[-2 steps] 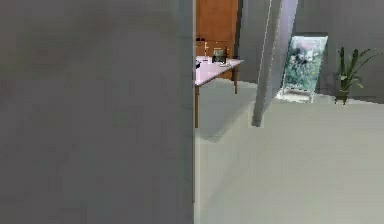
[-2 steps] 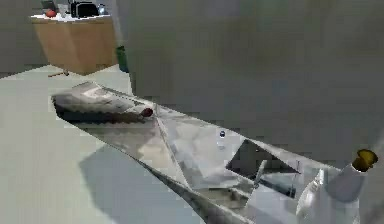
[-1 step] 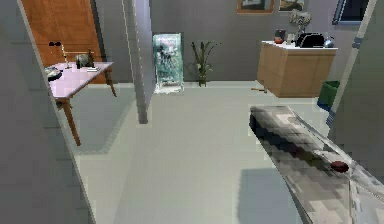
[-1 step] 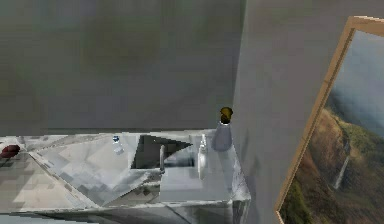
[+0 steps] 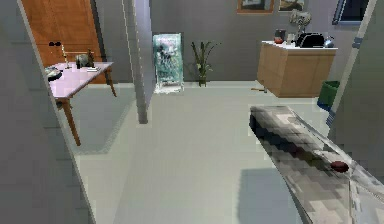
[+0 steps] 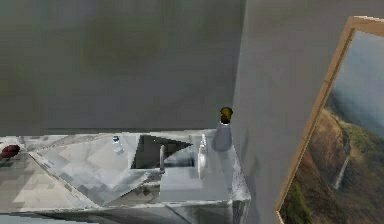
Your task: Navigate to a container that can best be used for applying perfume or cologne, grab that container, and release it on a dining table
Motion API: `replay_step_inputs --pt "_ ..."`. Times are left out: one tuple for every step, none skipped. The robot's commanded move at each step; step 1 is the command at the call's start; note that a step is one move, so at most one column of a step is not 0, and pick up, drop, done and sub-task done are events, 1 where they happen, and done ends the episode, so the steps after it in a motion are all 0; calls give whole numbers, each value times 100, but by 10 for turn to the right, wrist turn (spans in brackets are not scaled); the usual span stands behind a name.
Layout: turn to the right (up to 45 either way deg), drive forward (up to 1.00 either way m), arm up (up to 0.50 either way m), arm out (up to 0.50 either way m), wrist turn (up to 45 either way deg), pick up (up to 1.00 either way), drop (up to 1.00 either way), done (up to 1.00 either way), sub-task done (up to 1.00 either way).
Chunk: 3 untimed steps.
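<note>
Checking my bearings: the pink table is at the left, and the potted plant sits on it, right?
No: the forward view shows the potted plant on the floor by the back wall; the pink table is at the left.

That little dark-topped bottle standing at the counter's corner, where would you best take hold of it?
The bottle stands upright, walls close behind and beside it; so probably grip its pale body below the dark top, coming level from the counter's near edge.

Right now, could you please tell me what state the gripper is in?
The gripper: its state cannot be told from these pictures.
</note>
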Motion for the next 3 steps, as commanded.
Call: replay_step_inputs --pt "0 0 24 0 0 0 0 0 0" --pt "0 0 0 36 0 0 0 0 0" --pt "0 0 0 0 450 0 0 0 0"
